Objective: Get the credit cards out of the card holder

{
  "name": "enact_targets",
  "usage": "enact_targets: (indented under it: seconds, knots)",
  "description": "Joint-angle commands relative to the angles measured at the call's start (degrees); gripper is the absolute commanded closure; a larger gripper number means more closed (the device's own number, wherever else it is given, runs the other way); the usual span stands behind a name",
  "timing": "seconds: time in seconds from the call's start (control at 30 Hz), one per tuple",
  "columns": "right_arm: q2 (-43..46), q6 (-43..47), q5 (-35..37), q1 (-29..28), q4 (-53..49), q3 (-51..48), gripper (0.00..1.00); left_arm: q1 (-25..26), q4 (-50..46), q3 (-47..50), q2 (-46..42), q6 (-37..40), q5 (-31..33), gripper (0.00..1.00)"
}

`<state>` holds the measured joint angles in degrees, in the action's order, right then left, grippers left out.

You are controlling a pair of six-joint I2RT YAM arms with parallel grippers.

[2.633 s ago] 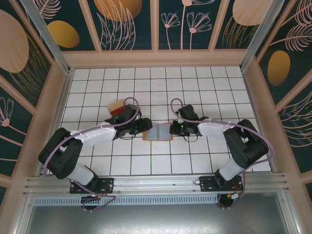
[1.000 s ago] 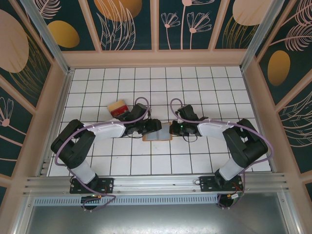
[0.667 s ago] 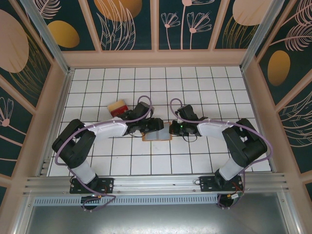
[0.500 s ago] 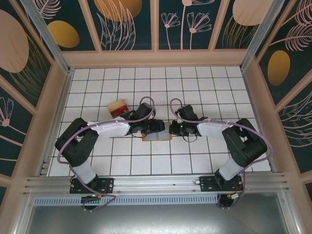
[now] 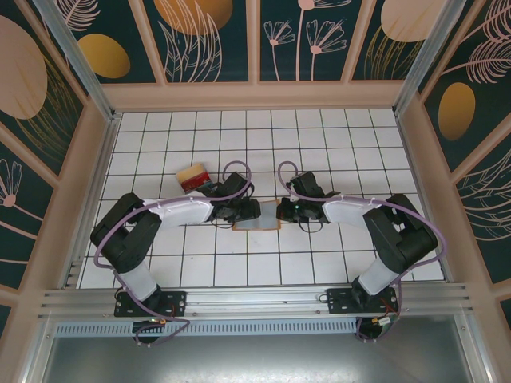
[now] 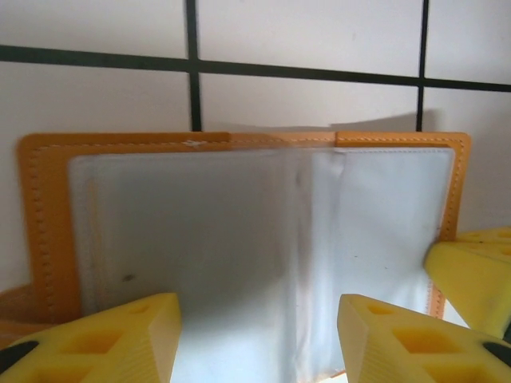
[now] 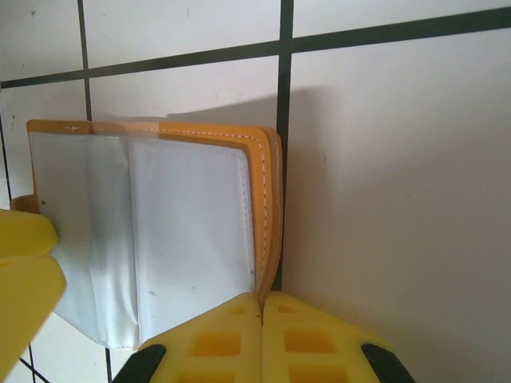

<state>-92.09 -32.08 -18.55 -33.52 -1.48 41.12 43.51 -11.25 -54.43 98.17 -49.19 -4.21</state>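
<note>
The left gripper point(image 6: 255, 319), jaws parted, faces the open card holder point(image 6: 239, 231).

Left tool point(image 5: 252, 212) now over card holder point(image 5: 264, 223)

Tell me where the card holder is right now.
In the top view, the card holder lies open mid-table, between the left gripper and the right gripper. The tan and red cards lie farther left and back.

On the table point(image 5: 335, 144) the card holder point(image 5: 259, 220) lies near the middle, the left gripper point(image 5: 253, 211) over its left half, the right gripper point(image 5: 281, 211) at its right edge, and the credit cards point(image 5: 192, 176) lie apart to its far left.
</note>
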Motion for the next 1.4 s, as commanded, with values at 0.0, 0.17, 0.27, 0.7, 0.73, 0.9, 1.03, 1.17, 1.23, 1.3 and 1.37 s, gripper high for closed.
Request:
enact_targets:
  seconds: [0.0, 0.17, 0.27, 0.7, 0.73, 0.9, 1.03, 1.17, 1.23, 1.3, 1.37]
  knots:
    - [-1.2, -0.4, 0.3, -0.3, -1.1, 0.3, 1.00, -0.2, -3.9, 0.8, -2.5, -0.2, 4.9, 0.44]
    - [-0.9, -0.6, 0.2, -0.4, -0.9, -0.2, 1.00, -0.3, -3.1, 2.0, -3.9, -1.0, 5.8, 0.44]
    - [-0.7, -0.8, 0.1, -0.4, -0.7, -0.4, 1.00, -0.3, -2.9, 1.9, -2.8, -0.7, 4.4, 0.44]
    - [0.2, -1.1, 0.3, -0.6, -0.7, -1.1, 1.00, -0.3, -0.2, 1.1, 1.6, 0.2, 0.5, 0.44]
    - [0.2, -1.0, 0.2, -0.5, -0.7, -1.0, 1.00, -0.3, 0.5, 1.1, 1.6, 0.3, -0.3, 0.44]
    - [0.1, -1.2, 0.1, -0.6, -0.4, -1.2, 1.00, -0.3, 6.2, 2.1, 0.6, 1.5, -5.9, 0.43]
    - [-0.2, -1.3, 0.1, -0.7, -0.3, -1.0, 1.00, -0.3, 7.2, 1.7, 1.1, 1.9, -8.0, 0.42]
    - [-0.1, -1.3, 0.2, -0.7, -0.3, -1.0, 1.00, -0.3, 7.8, 1.8, 1.1, 1.9, -9.0, 0.39]
    - [-0.1, -1.3, 0.2, -0.7, -0.3, -1.0, 1.00, -0.3, 7.1, 1.7, 1.1, 2.0, -8.3, 0.39]
    - [-0.2, -1.2, 0.3, -0.7, -0.4, -1.0, 1.00, -0.3, 6.0, 1.7, 0.6, 2.1, -6.9, 0.40]
    - [-0.2, -1.1, 0.3, -0.8, -0.4, -1.1, 1.00, -0.3, 4.9, 1.7, -0.9, 1.8, -4.5, 0.40]
